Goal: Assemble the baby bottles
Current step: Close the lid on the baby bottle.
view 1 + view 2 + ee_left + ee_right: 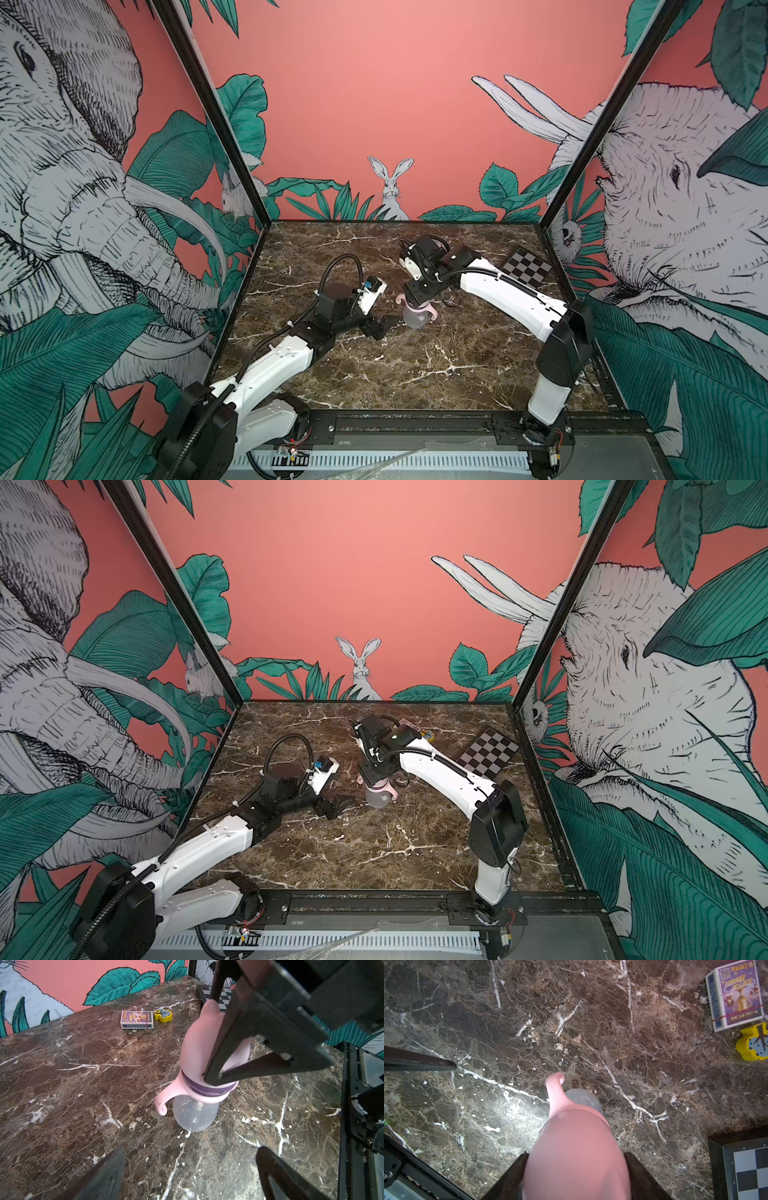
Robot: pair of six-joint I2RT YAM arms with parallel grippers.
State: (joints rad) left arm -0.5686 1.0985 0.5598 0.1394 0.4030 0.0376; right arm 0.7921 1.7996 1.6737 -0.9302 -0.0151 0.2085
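**Baby bottle point(415, 318) mid-table, right claw clamped on its cap**

The baby bottle stands on the marble table point(415, 374), a little right of centre and below the middle of the frame in both top views point(378, 799). Its clear body point(195, 1113) rests base-down on the stone. Above it sits the pale pink collar ring point(209, 1098), one curled handle point(163, 1101) hanging down beside the clear wall. A purple band point(207, 1089) shows just over the collar, and the pink dome cap point(199, 1049) with its ear rises above that.

The right gripper point(417, 297) comes down on the bottle from above. Its dark fingers point(515, 1172) press either side of the pink dome cap point(577, 1157), so the claw is closed on the cap at a middling width.

The left gripper point(384, 325) hovers just to the picture-left of the bottle, near it but not touching. Its jaws stand wide apart with nothing between them point(192, 1150).

Farther off, toward the back wall, a small card box point(137, 1019) lies flat with a yellow tree toy point(163, 1015) just beside it. A checkered board point(527, 266) lies at the right edge of the table, behind the right arm.
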